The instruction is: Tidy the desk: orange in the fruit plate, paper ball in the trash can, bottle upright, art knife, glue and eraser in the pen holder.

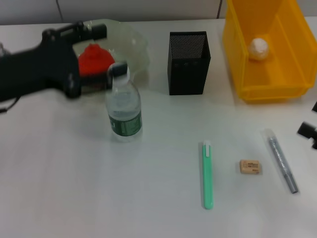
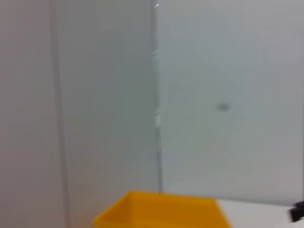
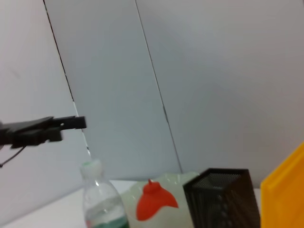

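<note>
Green art knife point(image 1: 207, 174) lies well apart from left claw point(image 1: 91, 30).

Items counted, placed relative to the pen holder point(image 1: 188, 62), of which there is one:

- One bottle point(image 1: 124, 105), to its left.
- One plate point(image 1: 126, 42), left.
- One orange point(image 1: 95, 57), left.
- One yellow bin point(image 1: 265, 47), right.
- One paper ball point(image 1: 258, 48), right.
- One green knife point(image 1: 207, 174), in front.
- One eraser point(image 1: 249, 166), front-right.
- One glue stick point(image 1: 282, 160), front-right.

Yellow trash can point(image 1: 292, 74), prob. mint-green art knife point(image 1: 207, 174)
</note>
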`<state>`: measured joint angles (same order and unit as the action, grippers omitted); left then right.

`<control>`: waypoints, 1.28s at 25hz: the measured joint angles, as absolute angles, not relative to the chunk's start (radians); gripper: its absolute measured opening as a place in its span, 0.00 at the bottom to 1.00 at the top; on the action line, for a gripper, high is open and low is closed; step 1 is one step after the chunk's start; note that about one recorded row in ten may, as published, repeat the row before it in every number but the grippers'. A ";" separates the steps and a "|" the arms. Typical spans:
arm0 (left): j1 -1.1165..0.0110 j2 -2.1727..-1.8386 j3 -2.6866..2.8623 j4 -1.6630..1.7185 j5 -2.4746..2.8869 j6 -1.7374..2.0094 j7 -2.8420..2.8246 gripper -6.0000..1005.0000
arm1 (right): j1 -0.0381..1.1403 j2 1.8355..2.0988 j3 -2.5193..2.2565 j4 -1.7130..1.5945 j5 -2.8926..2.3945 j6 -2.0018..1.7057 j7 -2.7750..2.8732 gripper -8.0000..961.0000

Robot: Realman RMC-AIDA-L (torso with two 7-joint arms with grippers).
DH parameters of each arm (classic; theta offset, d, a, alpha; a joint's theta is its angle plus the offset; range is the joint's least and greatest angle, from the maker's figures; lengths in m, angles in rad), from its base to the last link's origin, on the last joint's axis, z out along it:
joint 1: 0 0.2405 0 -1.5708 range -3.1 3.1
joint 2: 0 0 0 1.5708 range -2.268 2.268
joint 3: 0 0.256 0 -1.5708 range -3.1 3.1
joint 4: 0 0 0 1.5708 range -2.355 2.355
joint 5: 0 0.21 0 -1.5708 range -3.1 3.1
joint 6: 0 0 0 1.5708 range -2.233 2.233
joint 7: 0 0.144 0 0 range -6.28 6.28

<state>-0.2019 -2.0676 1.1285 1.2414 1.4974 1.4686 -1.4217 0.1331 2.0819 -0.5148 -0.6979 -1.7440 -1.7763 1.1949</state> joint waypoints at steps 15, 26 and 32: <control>-0.155 -2.060 0.935 0.650 1.565 1.688 -0.872 0.81 | 0.283 2.091 -1.150 -1.623 -2.132 -1.660 2.320 0.88; -0.143 -2.062 0.807 0.620 1.633 1.682 -0.871 0.81 | 0.559 2.092 -1.771 -1.565 -2.589 -1.468 2.937 0.87; -0.146 -2.063 0.811 0.610 1.635 1.674 -0.870 0.81 | 0.586 2.095 -1.814 -1.414 -2.585 -1.390 2.955 0.87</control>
<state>-0.1456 -2.0632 0.8111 0.6104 1.6349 1.6743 -0.8702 0.5859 2.0946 -1.8140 -1.4137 -2.5849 -1.3899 2.9555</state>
